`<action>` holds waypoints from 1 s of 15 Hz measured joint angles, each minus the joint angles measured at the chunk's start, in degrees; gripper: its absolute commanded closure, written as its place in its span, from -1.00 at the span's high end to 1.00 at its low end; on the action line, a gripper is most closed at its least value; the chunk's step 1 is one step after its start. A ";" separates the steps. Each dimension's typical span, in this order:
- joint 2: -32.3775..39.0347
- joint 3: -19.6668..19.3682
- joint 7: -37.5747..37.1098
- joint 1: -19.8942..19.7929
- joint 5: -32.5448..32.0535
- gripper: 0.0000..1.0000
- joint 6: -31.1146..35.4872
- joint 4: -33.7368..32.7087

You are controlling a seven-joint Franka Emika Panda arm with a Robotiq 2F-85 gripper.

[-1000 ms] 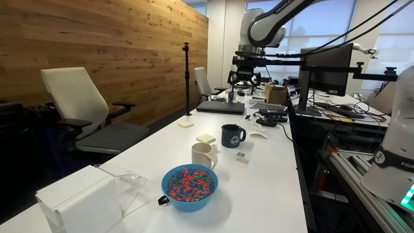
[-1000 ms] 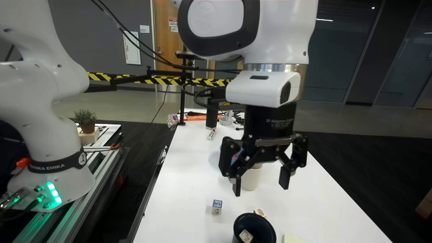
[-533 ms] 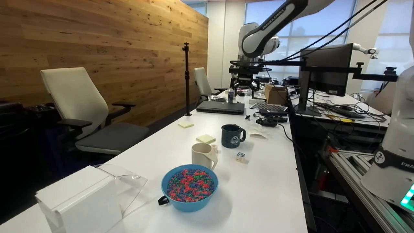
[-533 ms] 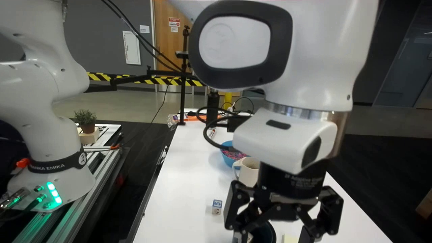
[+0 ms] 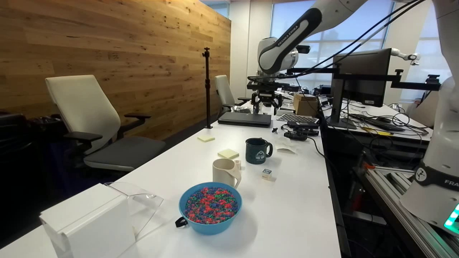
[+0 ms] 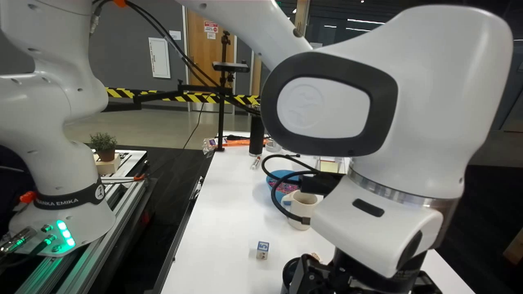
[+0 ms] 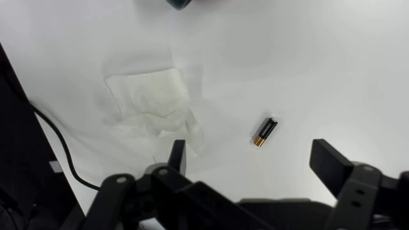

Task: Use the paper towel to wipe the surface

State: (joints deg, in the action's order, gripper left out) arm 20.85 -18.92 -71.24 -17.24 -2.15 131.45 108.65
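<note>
Black gripper point(image 7: 250, 159) hanging spread, towel point(image 7: 156, 95) lying loose: you are apparently preparing the grasp.

Nothing is sitting between the jaws; one jaw is hiding some of the towel's edge in the wrist view, and a battery point(image 7: 266, 132) is showing just past the gap. The towel is resting crumpled on the table point(image 7: 319, 80), a cable point(image 7: 65, 149) running near it and, in an exterior view, the dark mug point(image 5: 255, 151) standing apart. Wiping is likely waiting; your next move is probably calling for centring over a raised fold, avoiding the battery, then lowering and pinching.
</note>
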 measured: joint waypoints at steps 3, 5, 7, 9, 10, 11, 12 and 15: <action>0.17 0.00 -2.58 0.38 0.93 1.00 0.00 -0.91; 0.17 0.00 -1.84 0.42 0.31 1.00 0.42 -0.80; 0.27 -0.03 1.31 0.63 -2.12 1.00 3.40 -0.42; 0.71 -0.23 5.03 0.89 -4.14 1.00 6.38 -0.06; 0.87 -0.31 7.20 0.95 -4.86 1.00 7.87 0.24; 0.93 -0.35 9.54 0.97 -5.36 1.00 9.38 0.68; 0.96 -0.37 12.03 0.97 -5.65 1.00 10.76 1.12; 0.97 -0.08 21.20 0.94 -5.35 1.00 13.20 2.38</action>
State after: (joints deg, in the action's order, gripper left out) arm 21.81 -19.00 -50.03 -16.30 -7.50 144.65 111.02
